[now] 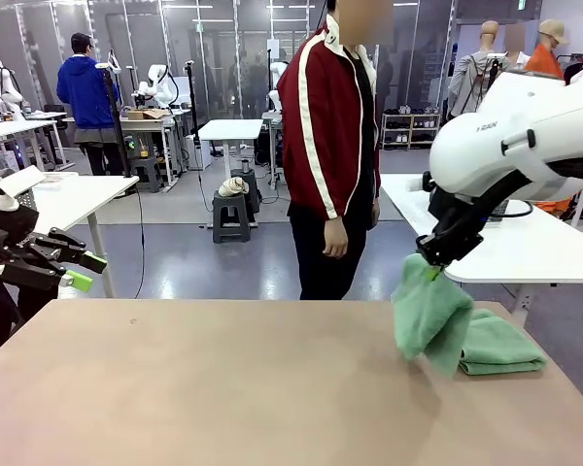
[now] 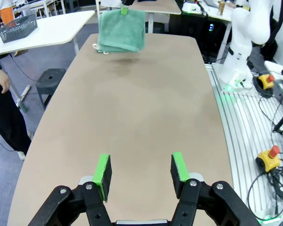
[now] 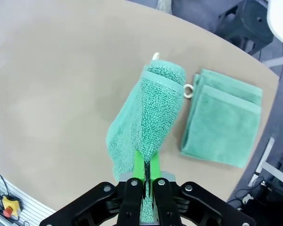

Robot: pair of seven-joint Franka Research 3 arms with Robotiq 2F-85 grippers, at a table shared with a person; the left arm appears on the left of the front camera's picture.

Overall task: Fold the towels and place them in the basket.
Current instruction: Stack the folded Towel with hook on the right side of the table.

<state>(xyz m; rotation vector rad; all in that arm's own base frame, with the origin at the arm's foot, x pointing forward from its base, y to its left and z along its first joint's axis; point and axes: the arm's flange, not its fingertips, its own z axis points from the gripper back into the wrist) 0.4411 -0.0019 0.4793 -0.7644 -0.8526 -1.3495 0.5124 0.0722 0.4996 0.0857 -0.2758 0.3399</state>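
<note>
A folded mint-green towel point(image 1: 429, 316) hangs above the table's right end, pinched at its top edge by my right gripper point(image 1: 433, 266), which is shut on it. In the right wrist view this towel point(image 3: 148, 125) droops from between the closed pads. A second folded towel point(image 1: 500, 342) lies flat on the table just right of the hanging one, also seen in the right wrist view point(image 3: 222, 123). My left gripper point(image 1: 81, 271) is open and empty, off the table's left edge; its green pads point(image 2: 103, 170) stand well apart over bare tabletop. A dark mesh basket point(image 2: 18, 27) sits on a white side table.
A person in a red jacket point(image 1: 328, 126) stands at the far side of the tan table point(image 1: 223, 388), hands down. White side tables point(image 1: 525, 243) stand behind right and left. The tabletop's middle and left are bare.
</note>
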